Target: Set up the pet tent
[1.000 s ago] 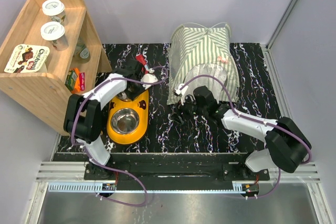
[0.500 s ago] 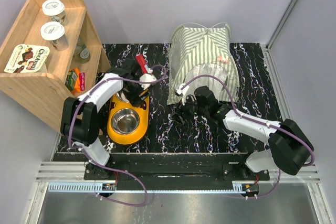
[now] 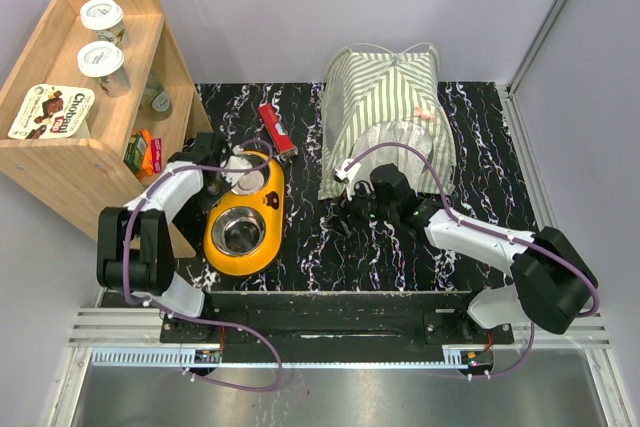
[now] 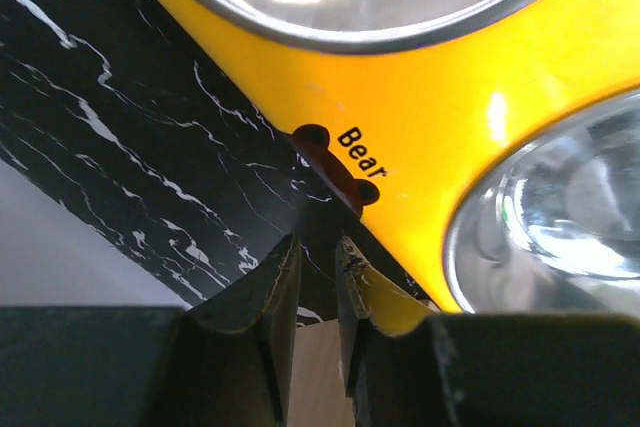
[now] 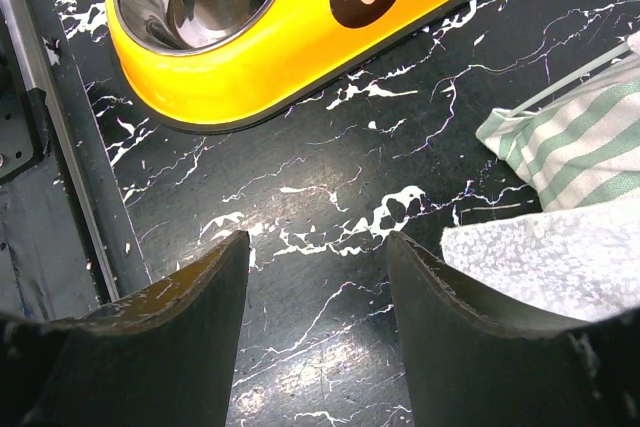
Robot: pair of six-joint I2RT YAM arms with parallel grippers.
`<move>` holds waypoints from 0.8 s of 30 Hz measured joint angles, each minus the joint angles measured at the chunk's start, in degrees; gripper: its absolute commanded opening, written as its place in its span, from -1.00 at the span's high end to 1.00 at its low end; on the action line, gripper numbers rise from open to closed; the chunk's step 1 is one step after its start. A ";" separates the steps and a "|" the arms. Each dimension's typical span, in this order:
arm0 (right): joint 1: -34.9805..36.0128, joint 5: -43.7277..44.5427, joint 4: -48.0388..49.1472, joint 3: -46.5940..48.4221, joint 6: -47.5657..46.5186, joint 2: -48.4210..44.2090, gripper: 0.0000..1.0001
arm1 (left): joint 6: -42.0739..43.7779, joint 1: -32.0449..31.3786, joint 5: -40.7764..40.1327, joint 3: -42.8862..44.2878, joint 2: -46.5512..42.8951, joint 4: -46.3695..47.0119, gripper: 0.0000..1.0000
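The pet tent (image 3: 390, 112), green-and-white striped with a lace front, stands at the back of the table, right of the middle. Its striped fabric (image 5: 570, 142) and lace (image 5: 550, 257) show at the right edge of the right wrist view. My right gripper (image 3: 347, 211) (image 5: 318, 242) hovers low over the black marble top just in front of the tent's left corner, open and empty. My left gripper (image 3: 220, 177) (image 4: 315, 242) is beside the left edge of the yellow feeder. Its jaws stand a narrow gap apart with nothing between them.
A yellow two-bowl feeder (image 3: 265, 212) (image 4: 440, 117) (image 5: 300, 37) with steel bowls lies left of the middle. A red stick packet (image 3: 277, 129) lies behind it. A wooden shelf (image 3: 90, 162) with cups and boxes stands at the far left.
My left gripper has drawn back to the left, from over the back of the feeder to its left edge. It opened and then narrowed again. The red packet now lies free on the table. The right arm has stayed put.
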 measured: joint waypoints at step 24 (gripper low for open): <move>0.04 4.52 -3.54 -2.08 0.02 -7.08 -0.29 | 2.75 -4.02 7.87 1.68 10.99 8.35 0.50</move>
